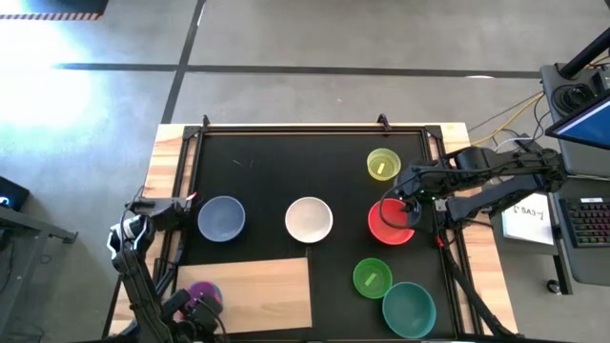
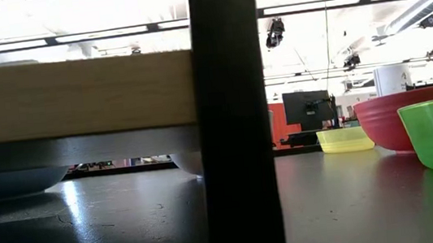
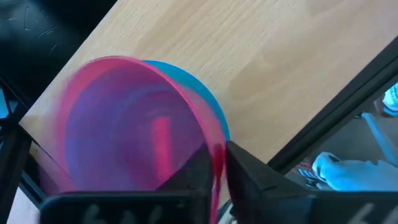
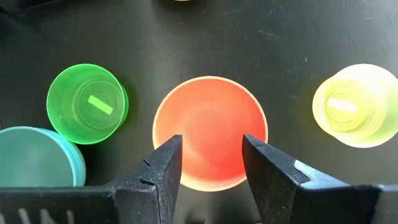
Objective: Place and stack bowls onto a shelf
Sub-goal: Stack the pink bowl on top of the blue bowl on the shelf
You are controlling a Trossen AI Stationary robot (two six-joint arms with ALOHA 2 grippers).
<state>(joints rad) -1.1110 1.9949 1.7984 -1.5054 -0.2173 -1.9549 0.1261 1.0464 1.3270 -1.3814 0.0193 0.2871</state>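
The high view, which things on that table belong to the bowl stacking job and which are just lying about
Job:
- shelf
- magenta bowl over blue bowl, in left tool
- red bowl under open right tool
- slate-blue bowl
- white bowl
- yellow-green bowl
- green bowl
- teal bowl

Lying about:
- keyboard
- paper

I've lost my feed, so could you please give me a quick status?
Left end effector shut on round magenta plastic bowl above blue bowl, over shelf. Right end effector open above red bowl. Nothing blocking.
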